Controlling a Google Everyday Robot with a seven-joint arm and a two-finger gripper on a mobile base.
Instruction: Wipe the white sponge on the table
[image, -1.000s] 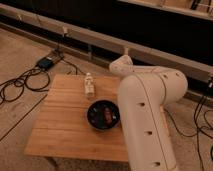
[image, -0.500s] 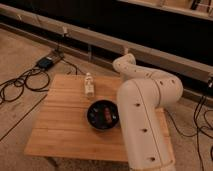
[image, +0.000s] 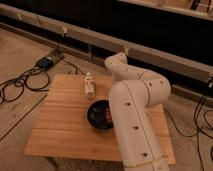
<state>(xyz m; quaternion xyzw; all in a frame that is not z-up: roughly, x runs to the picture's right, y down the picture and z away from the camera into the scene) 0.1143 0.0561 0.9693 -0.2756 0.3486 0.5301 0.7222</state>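
Note:
The light-wood table (image: 60, 125) fills the middle of the camera view. My big white arm (image: 132, 115) rises from the lower right and bends over the table's right part. The gripper is hidden behind the arm and does not show. The white sponge does not show either; it is hidden or out of view. The arm covers the right side of the table.
A black bowl (image: 99, 114) with something dark in it sits mid-table, right against the arm. A small clear bottle (image: 89, 86) stands behind it. Cables (image: 20, 85) and a dark box (image: 46, 62) lie on the floor to the left. A dark wall runs behind.
The arm's upper joint has shifted slightly to the left. The bowl and the bottle have not moved.

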